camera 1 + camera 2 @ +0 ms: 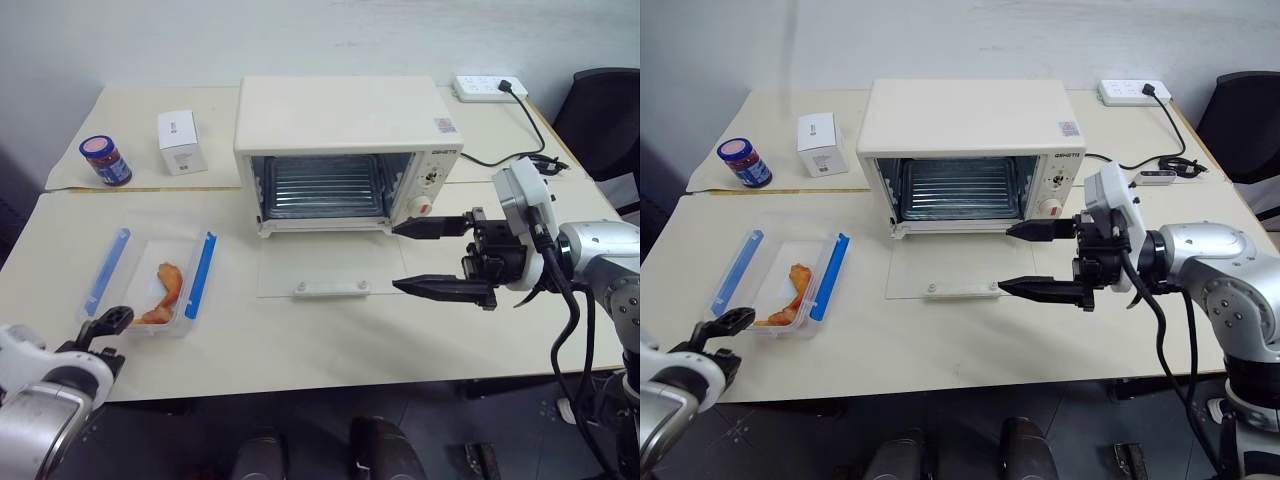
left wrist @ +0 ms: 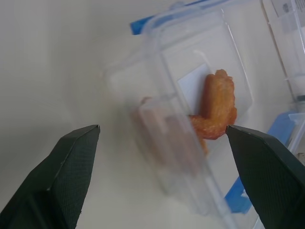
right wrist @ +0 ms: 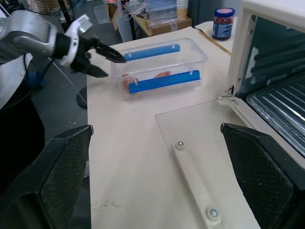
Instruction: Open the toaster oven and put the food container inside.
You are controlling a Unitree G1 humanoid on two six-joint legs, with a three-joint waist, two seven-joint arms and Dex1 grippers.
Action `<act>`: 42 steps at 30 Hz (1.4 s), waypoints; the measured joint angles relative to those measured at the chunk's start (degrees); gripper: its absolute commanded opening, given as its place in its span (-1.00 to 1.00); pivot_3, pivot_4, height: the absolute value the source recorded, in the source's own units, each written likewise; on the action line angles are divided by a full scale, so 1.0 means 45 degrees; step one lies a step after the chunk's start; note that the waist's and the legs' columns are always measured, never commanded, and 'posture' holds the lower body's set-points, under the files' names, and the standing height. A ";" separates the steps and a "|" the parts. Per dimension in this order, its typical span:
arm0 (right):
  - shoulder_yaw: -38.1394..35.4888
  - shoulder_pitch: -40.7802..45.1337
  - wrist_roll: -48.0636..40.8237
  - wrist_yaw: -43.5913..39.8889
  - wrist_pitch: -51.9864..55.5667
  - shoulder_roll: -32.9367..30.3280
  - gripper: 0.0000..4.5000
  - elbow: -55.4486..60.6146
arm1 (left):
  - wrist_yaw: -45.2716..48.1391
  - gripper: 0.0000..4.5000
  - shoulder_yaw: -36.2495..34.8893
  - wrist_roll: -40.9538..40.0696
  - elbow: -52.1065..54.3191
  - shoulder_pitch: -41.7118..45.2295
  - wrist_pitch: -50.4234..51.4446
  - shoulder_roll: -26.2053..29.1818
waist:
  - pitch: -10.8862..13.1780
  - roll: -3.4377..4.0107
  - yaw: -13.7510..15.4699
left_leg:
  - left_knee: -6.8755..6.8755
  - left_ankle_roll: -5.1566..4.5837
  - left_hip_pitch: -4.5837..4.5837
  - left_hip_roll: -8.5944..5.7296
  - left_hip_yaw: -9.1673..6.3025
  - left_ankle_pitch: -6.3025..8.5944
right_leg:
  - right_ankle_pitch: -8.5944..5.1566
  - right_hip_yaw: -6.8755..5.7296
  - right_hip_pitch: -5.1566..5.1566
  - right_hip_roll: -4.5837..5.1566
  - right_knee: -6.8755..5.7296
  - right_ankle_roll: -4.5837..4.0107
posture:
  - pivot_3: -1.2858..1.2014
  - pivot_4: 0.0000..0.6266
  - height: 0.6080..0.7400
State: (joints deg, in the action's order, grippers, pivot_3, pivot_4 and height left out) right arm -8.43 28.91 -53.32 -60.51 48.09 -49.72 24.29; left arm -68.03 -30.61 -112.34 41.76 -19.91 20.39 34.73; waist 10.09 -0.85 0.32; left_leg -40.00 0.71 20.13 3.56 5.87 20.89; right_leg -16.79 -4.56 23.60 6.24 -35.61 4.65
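Left gripper [image 1: 722,325], two black fingers spread wide and holding nothing, hangs at the near edge of the cream table [image 1: 300,340] toward its left corner, just short of the near end of the food container [image 1: 150,280]; whether a fingertip touches the box cannot be told; the left wrist view shows that end between the spread fingers [image 2: 57,181].

The food container, a shallow clear plastic rectangular box with two blue side clips and orange food pieces [image 2: 217,107] inside, lies flat on the left part of the table, nearer the near edge than the far one, well apart from the oven.

Toward the far left corner stands a small blue jar with a red lid [image 1: 105,160]; just to its right, a small white carton [image 1: 181,142], upright.

The toaster oven [image 1: 340,120], a large cream-white boxy countertop unit, sits mid-table toward the far edge; its glass door [image 1: 320,268] with white bar handle [image 1: 330,289] lies fully down on the table toward the near edge; the wire rack [image 1: 325,185] is exposed; the red-marked knobs [image 1: 424,209] are on the right of its front.

Right gripper [image 1: 432,257], black fingers spread far apart and empty, points leftward in front of the oven's knob panel, beside the right edge of the lowered door.

A white power strip [image 1: 485,88] with black cord lies at the far right corner.
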 measured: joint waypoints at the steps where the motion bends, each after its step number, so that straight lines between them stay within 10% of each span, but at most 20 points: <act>1: -0.0113 -0.0099 -0.0065 0.0048 0.0041 0.0000 1.00 0.0090 | -0.0261 0.82 0.0164 -0.0017 -0.0127 0.0204 -0.0067 0.0107 | 0.0000 0.0000 -0.0002 | 0.0002 0.0000 0.0002 0.0001 -0.0001 0.0000 | 0.0015 0.0002 0.0001 0.0000 0.0002 0.0027 | 0.03 -0.52 1.00; 15: -0.0693 -0.0428 -0.0320 0.0444 0.0139 -0.0084 1.00 0.0107 | -0.1171 -0.90 0.0377 -0.0147 -0.1117 0.0141 0.0093 0.1109 | 0.0002 0.0004 -0.0056 | 0.0015 0.0000 0.0002 0.0012 0.0025 0.0003 | 0.0083 -0.0001 0.0017 -0.0012 0.0028 0.0151 | 0.03 -0.52 1.00; 32: -0.1855 -0.1828 -0.1317 0.1189 0.0807 -0.0827 1.00 0.0694 | 1.0039 -0.98 -0.1786 0.1036 -0.5757 0.1173 0.7502 0.7660 | 0.0021 -0.0004 -0.0038 | 0.0147 0.0032 0.0070 0.0017 0.0180 0.0011 | 0.0058 0.0041 0.0213 -0.0067 0.0009 0.0105 | 0.03 -0.52 1.00; 42: -0.2651 -0.2655 -0.2060 0.2254 0.0984 -0.0866 1.00 0.1428 | 1.0827 -0.98 0.3508 0.0925 -0.5096 0.7126 0.8454 0.8963 | 0.0033 0.0006 -0.0037 | 0.0213 0.0106 0.0090 0.0058 0.0260 0.0017 | 0.0056 0.0076 0.0300 -0.0127 0.0013 0.0112 | 0.03 -0.52 1.00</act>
State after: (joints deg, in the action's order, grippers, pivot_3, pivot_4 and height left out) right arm -20.36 16.97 -62.59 -50.37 52.52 -53.61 30.71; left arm -19.31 -14.83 -108.18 18.83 12.15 58.44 75.06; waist 10.24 -0.82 0.15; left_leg -39.04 1.18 20.53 3.83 7.04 20.96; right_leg -16.54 -4.22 24.95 5.66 -35.55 5.15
